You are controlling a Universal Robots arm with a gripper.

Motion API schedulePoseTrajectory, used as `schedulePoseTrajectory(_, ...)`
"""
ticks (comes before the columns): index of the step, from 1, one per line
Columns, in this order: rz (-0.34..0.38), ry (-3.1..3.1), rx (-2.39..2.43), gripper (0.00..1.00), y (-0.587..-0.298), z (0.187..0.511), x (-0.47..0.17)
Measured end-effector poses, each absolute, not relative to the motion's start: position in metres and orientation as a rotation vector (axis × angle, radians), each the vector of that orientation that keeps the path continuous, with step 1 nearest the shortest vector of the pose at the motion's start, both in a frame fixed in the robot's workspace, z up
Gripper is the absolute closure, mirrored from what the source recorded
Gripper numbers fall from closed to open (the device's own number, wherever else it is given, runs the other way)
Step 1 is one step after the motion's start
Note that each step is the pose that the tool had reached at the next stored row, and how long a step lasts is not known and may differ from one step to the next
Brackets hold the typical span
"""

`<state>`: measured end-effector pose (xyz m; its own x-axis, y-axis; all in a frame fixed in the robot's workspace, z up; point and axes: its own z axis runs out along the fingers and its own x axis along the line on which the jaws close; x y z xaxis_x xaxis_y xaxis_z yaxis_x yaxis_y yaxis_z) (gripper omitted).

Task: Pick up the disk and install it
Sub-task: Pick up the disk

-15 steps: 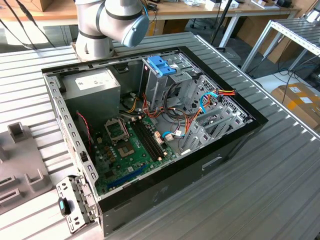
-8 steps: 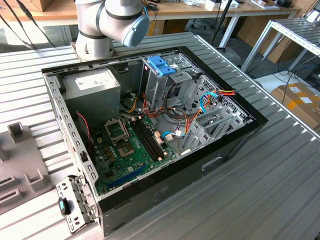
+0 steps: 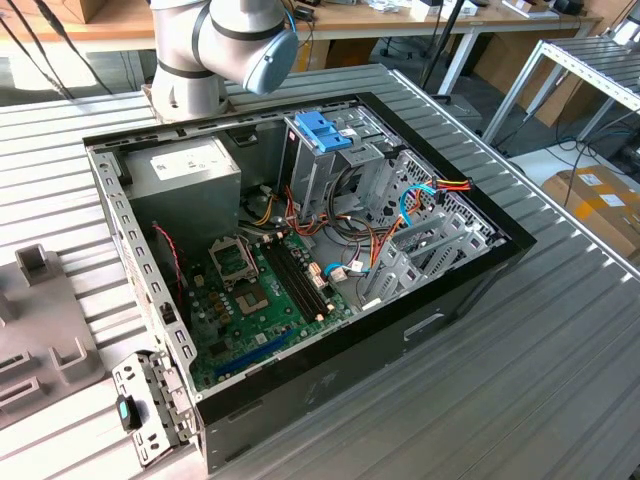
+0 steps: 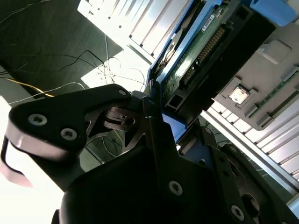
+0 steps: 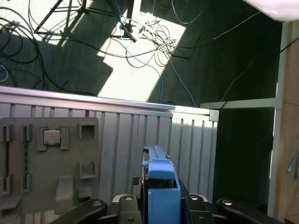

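In the exterior view I see the arm point(image 3: 225, 45) at the far side of the open computer case point(image 3: 420, 330) on the slatted table point(image 3: 560, 400), with the blue-handled drive cage point(image 3: 322, 135) inside the case. In the first wrist view the gripper point(image 5: 161, 205) is closed on the disk point(image 5: 161, 179) — it is held edge-on between the fingers, with a grey parts tray point(image 5: 70, 154) beyond it. In the second wrist view the disk shows its green circuit board point(image 4: 194, 60) and connector — clamped by its blue-railed sides.

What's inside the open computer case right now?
The motherboard, the grey power supply, the drive cage with its blue handle, and loose cables. The cage walls hide its bays. The gripper holds the disk, outside the case.
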<state>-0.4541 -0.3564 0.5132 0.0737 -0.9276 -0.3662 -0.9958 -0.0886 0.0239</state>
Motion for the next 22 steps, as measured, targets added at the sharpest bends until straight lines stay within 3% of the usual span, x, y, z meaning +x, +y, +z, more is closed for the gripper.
schedulePoseTrajectory(5,0.429,1.944,-2.115,0.63,-0.3564,0.5146,-0.454)
schedulePoseTrajectory(22,0.108,2.139,-2.306,0.63,-0.3563,0.5145,-0.4541)
